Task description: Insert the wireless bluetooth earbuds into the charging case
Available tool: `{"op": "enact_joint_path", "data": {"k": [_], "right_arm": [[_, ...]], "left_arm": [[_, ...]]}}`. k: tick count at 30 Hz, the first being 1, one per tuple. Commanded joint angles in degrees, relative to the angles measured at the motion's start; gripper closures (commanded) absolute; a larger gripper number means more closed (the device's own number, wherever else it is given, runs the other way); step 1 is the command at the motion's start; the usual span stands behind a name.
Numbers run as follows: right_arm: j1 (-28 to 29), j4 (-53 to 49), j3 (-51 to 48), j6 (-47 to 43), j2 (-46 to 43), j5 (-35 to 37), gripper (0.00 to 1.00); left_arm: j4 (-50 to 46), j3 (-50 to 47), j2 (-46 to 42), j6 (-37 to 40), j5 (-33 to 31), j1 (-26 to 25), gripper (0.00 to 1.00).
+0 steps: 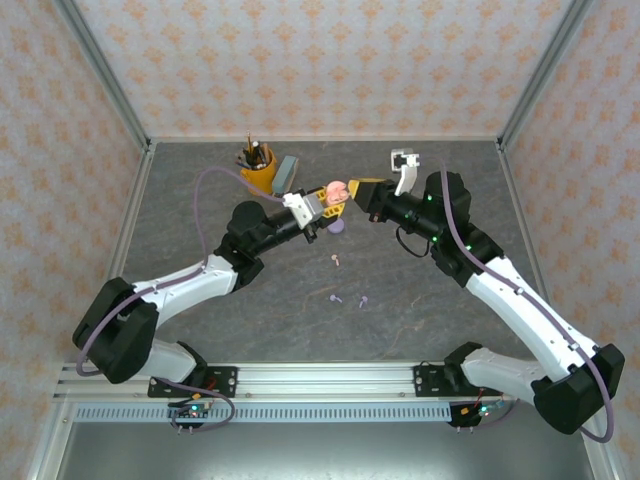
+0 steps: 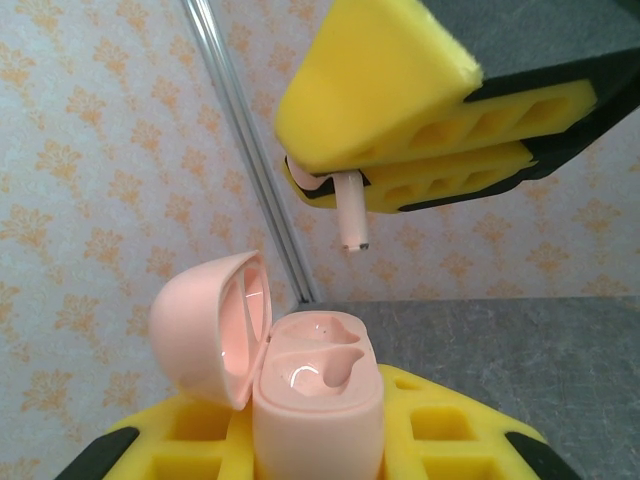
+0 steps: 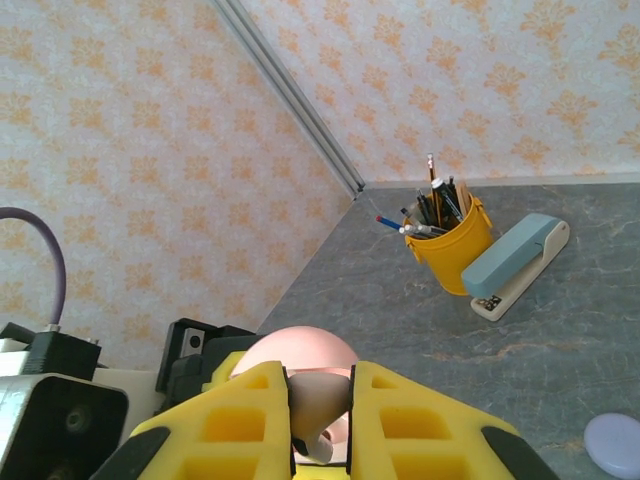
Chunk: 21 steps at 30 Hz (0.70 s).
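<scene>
Left tool [image 1: 326, 204] is clamped tight on the open pink charging case [image 2: 318, 400] at centre of the top view, with its lid [image 2: 210, 325] hinged back toward the back wall. Right tool [image 1: 357, 192] is pinched shut on a held pale pink earbud [image 2: 350, 215], stem pointing down just above the case's wells, not touching. On the surface [image 1: 250, 320] below centre lie a loose pink earbud [image 1: 338, 260], a lilac earbud [image 1: 337, 297] and a second lilac earbud [image 1: 363, 300]; the pencil cup [image 1: 257, 172] and stapler [image 1: 287, 172] sit upper left.

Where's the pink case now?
In the top view the case hangs near centre, clamped in the left gripper, lid open, facing the right gripper holding an earbud.
</scene>
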Motion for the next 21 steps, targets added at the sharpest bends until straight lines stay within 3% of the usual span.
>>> {"op": "enact_joint_path", "data": {"k": [1, 21], "right_arm": [[-0.2, 3.2, 1.9, -0.3, 0.0, -1.9, 0.84], [0.2, 3.1, 2.5, -0.3, 3.2, -2.5, 0.84]], "left_arm": [[3.9, 2.4, 0.8, -1.4, 1.1, -0.3, 1.0], [5.2, 2.9, 1.6, -3.0, 1.6, -0.8, 1.0]]}}
